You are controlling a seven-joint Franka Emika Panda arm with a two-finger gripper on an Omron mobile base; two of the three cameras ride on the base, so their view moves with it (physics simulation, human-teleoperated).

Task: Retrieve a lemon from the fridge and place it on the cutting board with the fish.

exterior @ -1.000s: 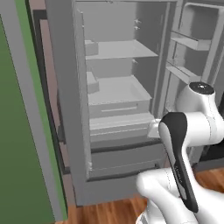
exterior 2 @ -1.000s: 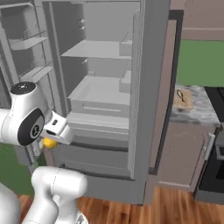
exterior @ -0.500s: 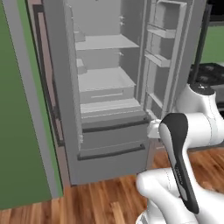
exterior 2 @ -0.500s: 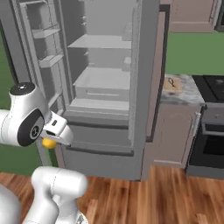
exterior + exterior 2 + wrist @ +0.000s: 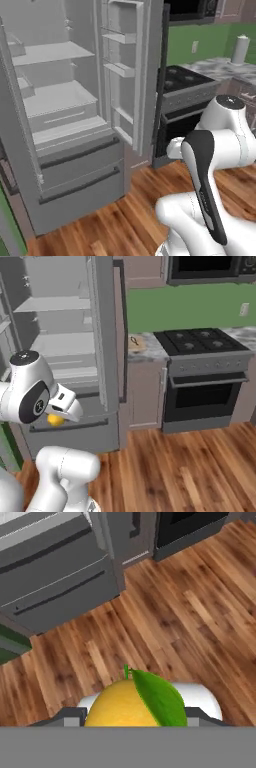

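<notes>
Lemon clamped in my gripper, jaws part-closed on it. Board lies ahead-right on counter beside fridge, well apart from hand.

One lemon with one green leaf. One fridge, both upper doors open, two lower drawers. One cutting board on the far counter. One stove. One microwave above it.
</notes>
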